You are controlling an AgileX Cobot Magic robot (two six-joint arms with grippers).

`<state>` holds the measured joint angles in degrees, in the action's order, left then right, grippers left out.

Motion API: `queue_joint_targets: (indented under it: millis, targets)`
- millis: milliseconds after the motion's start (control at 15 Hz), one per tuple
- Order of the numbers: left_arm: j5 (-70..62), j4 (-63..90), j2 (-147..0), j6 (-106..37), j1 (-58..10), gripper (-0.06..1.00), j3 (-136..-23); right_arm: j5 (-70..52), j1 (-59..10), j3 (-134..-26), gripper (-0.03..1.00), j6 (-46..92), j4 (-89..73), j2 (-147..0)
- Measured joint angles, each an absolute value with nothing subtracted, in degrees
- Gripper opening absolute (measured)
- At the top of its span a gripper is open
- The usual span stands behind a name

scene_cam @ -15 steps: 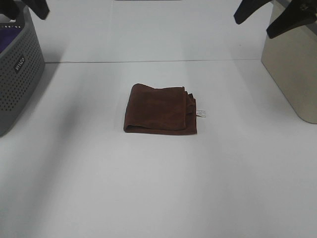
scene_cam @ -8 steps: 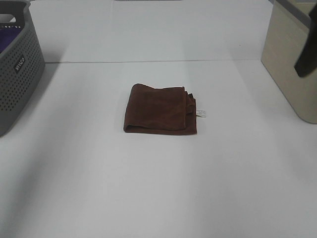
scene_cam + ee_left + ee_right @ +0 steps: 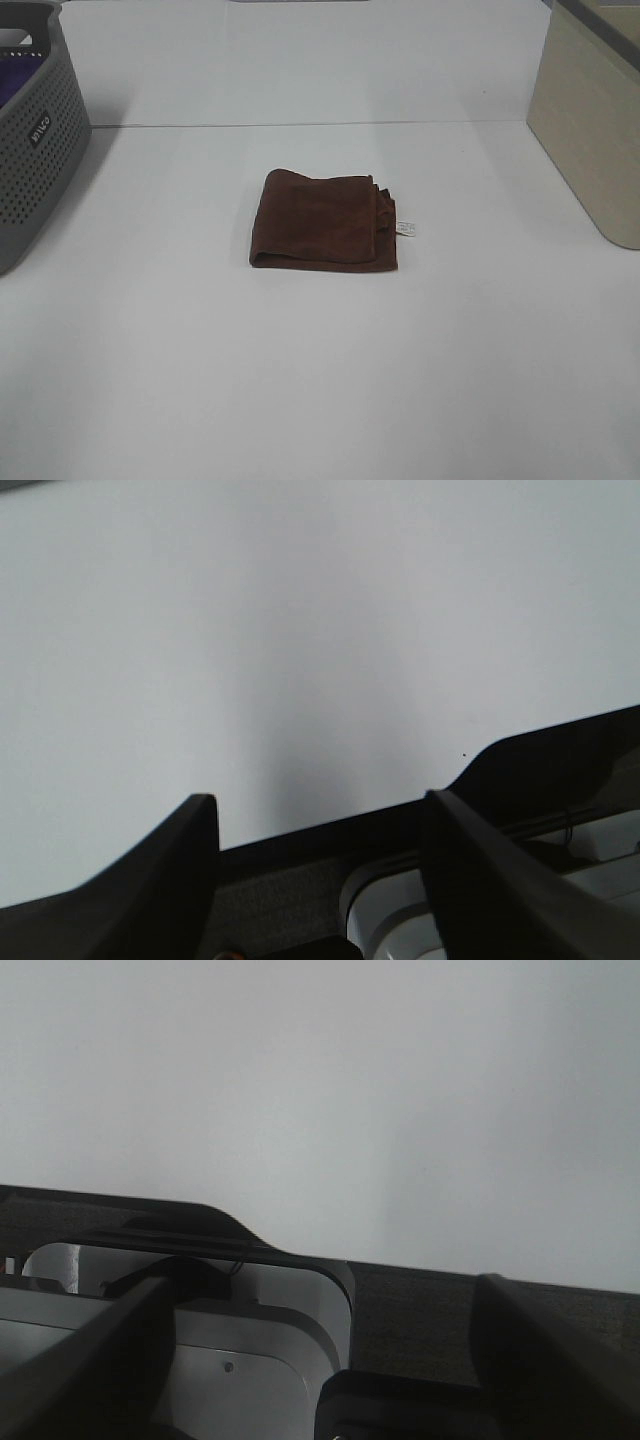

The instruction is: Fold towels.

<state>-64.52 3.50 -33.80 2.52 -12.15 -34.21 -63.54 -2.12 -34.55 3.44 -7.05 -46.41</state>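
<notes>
Both claws, left gripper (image 3: 318, 815) and right gripper (image 3: 325, 1305), hang wide and empty; the towel (image 3: 323, 220) lies folded mid-table, so I judge they should stay clear.

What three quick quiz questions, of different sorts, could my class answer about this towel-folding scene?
1. True or false: the brown towel lies folded on the white table.
2. Which side of the towel shows the white tag? A) basket side B) beige bin side
3. Fill in: the grey perforated basket holds something ____ in colour.

Key: 1 true. 2 B, toward the beige bin. 3 purple.
</notes>
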Motion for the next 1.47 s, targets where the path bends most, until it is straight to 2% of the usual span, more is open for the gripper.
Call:
queue_joint_targets:
  millis: [200,267,533,1467]
  targets:
    - [-61.36,3.72,-22.52,-0.57,-12.15,0.57,-29.11,-62.62,-2.12,-29.91,0.77,3.44,-6.19,-37.41]
    - [-60.45,4.47,-19.08,-1.38,-12.15,0.57,-29.05,-61.48,-2.12,-29.28,0.77,4.47,-5.96,-30.37]
    - [-60.45,5.04,-18.68,-3.72,-12.15,0.57,-29.05,-61.13,-2.12,-29.28,0.77,6.65,-5.67,-21.89]
    - [-60.45,5.04,-18.68,-3.95,-12.15,0.57,-29.05,-61.13,-2.12,-29.28,0.77,6.88,-5.67,-21.26]
